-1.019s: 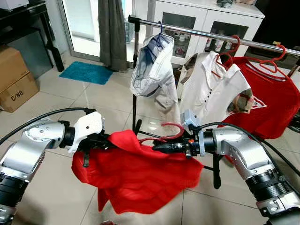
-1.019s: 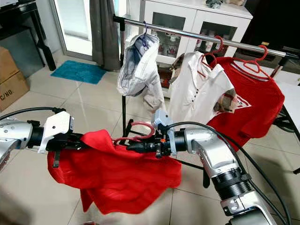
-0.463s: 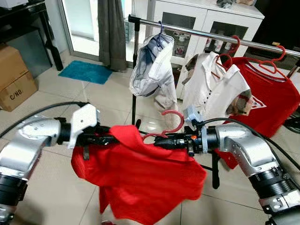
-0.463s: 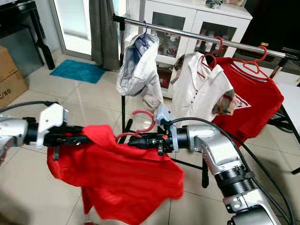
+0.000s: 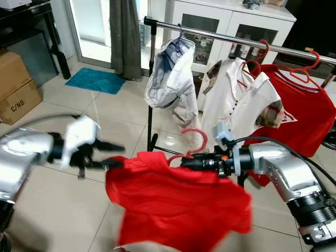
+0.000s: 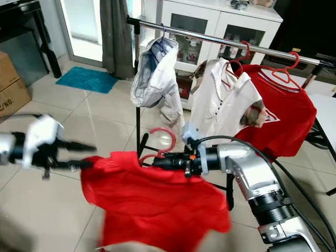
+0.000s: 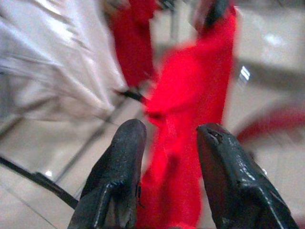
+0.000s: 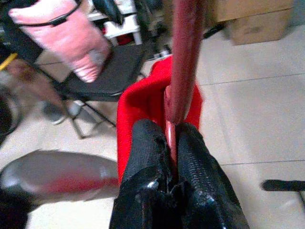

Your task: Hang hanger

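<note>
A red shirt (image 5: 178, 205) hangs on a red hanger (image 5: 195, 140) whose hook points up. My right gripper (image 5: 187, 163) is shut on the hanger's neck, seen close in the right wrist view, where the gripper (image 8: 172, 131) clamps the red stem (image 8: 186, 57). My left gripper (image 5: 115, 156) is open just left of the shirt's shoulder, and the left wrist view shows the red cloth (image 7: 190, 95) beyond its spread fingers (image 7: 128, 143). The metal clothes rail (image 5: 236, 39) runs behind and above, about an arm's length away.
On the rail hang a white and blue garment (image 5: 170, 73), a white shirt (image 5: 236, 100) and a red shirt (image 5: 304, 110). A white cabinet (image 5: 231, 21) stands behind it. A cardboard box (image 5: 18, 89) and a teal mat (image 5: 96, 81) lie left. A black chair (image 8: 105, 76) stands near.
My left gripper has opened, let go of the shirt's shoulder and drawn back to the left. The shirt has swung right and hangs from the hanger alone, with the right gripper slightly further right.
</note>
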### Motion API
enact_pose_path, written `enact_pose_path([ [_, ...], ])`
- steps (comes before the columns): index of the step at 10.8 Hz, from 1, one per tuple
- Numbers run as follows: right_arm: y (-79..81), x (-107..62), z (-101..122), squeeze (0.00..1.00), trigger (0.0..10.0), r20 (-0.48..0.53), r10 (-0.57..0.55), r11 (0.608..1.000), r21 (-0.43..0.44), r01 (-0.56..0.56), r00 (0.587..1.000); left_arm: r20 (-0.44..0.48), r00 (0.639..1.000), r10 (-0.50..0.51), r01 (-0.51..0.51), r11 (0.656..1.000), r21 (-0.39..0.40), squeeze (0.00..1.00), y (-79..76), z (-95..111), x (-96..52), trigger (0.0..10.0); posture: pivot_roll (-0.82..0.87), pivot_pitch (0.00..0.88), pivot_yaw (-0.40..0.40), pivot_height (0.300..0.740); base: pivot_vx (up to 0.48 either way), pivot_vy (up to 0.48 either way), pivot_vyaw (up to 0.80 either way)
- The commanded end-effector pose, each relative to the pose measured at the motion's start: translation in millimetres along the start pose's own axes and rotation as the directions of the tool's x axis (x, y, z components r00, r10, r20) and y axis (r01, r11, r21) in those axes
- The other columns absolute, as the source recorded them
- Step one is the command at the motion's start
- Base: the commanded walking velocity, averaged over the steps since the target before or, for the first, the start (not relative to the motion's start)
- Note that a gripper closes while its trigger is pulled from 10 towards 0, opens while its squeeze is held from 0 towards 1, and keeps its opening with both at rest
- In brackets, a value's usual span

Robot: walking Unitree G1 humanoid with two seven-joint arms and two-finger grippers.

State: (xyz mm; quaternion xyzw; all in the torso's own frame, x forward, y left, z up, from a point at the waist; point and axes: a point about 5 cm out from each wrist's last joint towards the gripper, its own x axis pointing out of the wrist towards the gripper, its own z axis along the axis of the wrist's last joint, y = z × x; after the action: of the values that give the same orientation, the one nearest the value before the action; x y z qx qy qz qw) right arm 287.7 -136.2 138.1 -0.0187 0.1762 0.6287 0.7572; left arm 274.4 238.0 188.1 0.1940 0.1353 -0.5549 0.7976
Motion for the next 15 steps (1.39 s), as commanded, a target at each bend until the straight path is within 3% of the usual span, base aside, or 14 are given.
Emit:
enact_pose_path([
  [1, -3.9, -9.4, 6, 0.0, 0.0, 0.029, -0.05, 0.998, -0.025, 0.05, 0.998, 0.033, 0.998, 0.05, -0.05, 0.999, -0.005, 1.0, 5.8, 6, -4.4, 10.0, -0.06, 0.0, -0.079, 0.74, 0.0, 0.0, 0.0],
  [2, -6.4, -13.9, 6, 0.0, 0.0, 0.09, -0.134, 0.991, -0.008, 0.135, 0.987, -0.023, 0.962, 0.271, -0.272, 0.962, -0.017, 1.0, 16.7, -7, -13.2, 10.0, -0.06, 0.0, -0.079, 0.74, 0.0, 0.0, 0.0],
  [3, -3.8, -17.2, 7, 0.0, 0.0, 0.13, -0.154, 0.988, 0.009, 0.155, 0.979, -0.044, 0.908, 0.417, -0.419, 0.904, -0.082, 1.0, 20.2, -21, -15.8, 10.0, -0.06, 0.0, -0.077, 0.74, 0.0, 0.0, 0.0],
  [4, -0.6, -19.1, 8, 0.0, 0.0, 0.156, -0.156, 0.988, 0.018, 0.155, 0.975, -0.043, 0.867, 0.497, -0.497, 0.854, -0.154, 0.98, 19.3, -30, -15.0, 10.0, -0.06, 0.0, -0.077, 0.74, 0.0, 0.0, 0.0],
  [5, 5.8, -21.4, 10, 0.0, 0.0, 0.198, -0.136, 0.991, 0.034, 0.132, 0.971, 0.011, 0.795, 0.606, -0.58, 0.765, -0.28, 0.0, 15.4, -43, -8.7, 10.0, -0.06, 0.0, -0.075, 0.74, 0.0, 0.0, 0.0],
  [7, 15.0, -23.7, 14, 0.0, 0.0, 0.232, -0.075, 0.997, 0.022, 0.072, 0.97, 0.098, 0.701, 0.707, -0.635, 0.68, -0.366, 0.0, 14.9, -54, -6.5, 10.0, -0.07, 0.0, -0.073, 0.74, 0.0, 0.0, 0.0],
  [8, 18.6, -25.2, 18, 0.0, 0.0, 0.256, -0.049, 0.999, 0.015, 0.047, 0.965, 0.176, 0.696, 0.696, -0.584, 0.691, -0.425, 0.0, 9.6, -54, -1.6, 10.0, -0.07, 0.0, -0.071, 0.74, 0.0, 0.0, 0.0],
  [10, 20.9, -28.0, 22, 0.0, 0.0, 0.272, -0.039, 0.999, 0.011, 0.037, 0.962, 0.277, 0.75, 0.601, -0.426, 0.759, -0.492, 0.0, -7.0, -54, 5.8, 10.0, -0.07, 0.0, -0.067, 0.74, 0.0, 0.0, 0.0],
  [11, 21.8, -29.9, 23, 0.0, 0.0, 0.278, -0.037, 0.999, 0.009, 0.036, 0.96, 0.301, 0.758, 0.579, -0.377, 0.765, -0.522, 0.0, -13.2, -56, 4.4, 10.0, -0.08, 0.0, -0.057, 0.74, 0.0, 0.0, 0.0],
  [12, 22.0, -32.1, 25, 0.0, 0.0, 0.285, -0.036, 0.999, 0.007, 0.036, 0.958, 0.316, 0.745, 0.587, -0.347, 0.746, -0.568, 0.0, -18.2, -60, -2.1, 10.0, -0.08, 0.0, -0.057, 0.74, 0.0, 0.0, 0.0],
  [13, 22.5, -33.9, 26, 0.0, 0.0, 0.291, -0.03, 1.0, 0.006, 0.029, 0.956, 0.316, 0.755, 0.575, -0.314, 0.74, -0.595, 0.0, -24.8, -64, -8.9, 10.0, -0.08, 0.0, -0.059, 0.74, 0.0, 0.0, 0.0],
  [15, 24.1, -34.9, 29, 0.0, 0.0, 0.295, -0.005, 1.0, 0.001, 0.005, 0.956, 0.285, 0.799, 0.53, -0.278, 0.745, -0.606, 0.0, -32.5, -72, -7.9, 10.0, -0.08, 0.0, -0.065, 0.74, 0.0, 0.0, 0.0],
])
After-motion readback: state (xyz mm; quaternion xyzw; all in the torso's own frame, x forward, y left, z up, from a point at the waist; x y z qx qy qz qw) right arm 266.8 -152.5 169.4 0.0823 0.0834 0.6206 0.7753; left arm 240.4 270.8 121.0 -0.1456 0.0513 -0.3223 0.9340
